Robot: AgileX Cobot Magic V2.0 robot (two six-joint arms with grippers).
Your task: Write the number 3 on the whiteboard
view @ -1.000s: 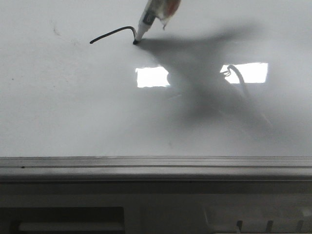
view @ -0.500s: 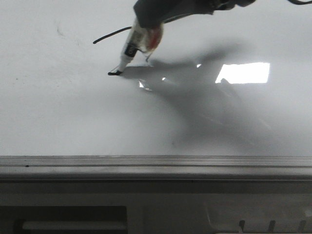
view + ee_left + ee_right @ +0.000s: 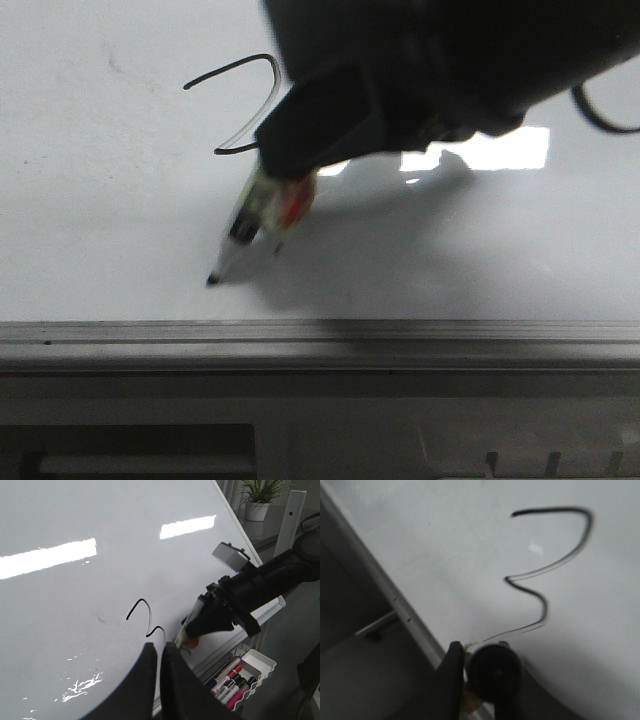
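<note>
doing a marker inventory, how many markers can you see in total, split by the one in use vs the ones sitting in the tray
markers in use: 1, the marker in the right gripper, tip on the whiteboard
markers in the tray: about 5, packed close, so the count is approximate
total: about 6

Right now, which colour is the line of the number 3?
Black; the number 3 shows best in the right wrist view.

Lighting: bright, overhead; rectangular glare patches on the glossy white-grey whiteboard (image 3: 75,580). Shadow: broad, soft, grey, cast beneath the dark right claw (image 3: 300,150). Focus: claw motion-blurred in front view; right wrist view soft throughout, the thin dark drawn line (image 3: 545,570) smeared.
</note>
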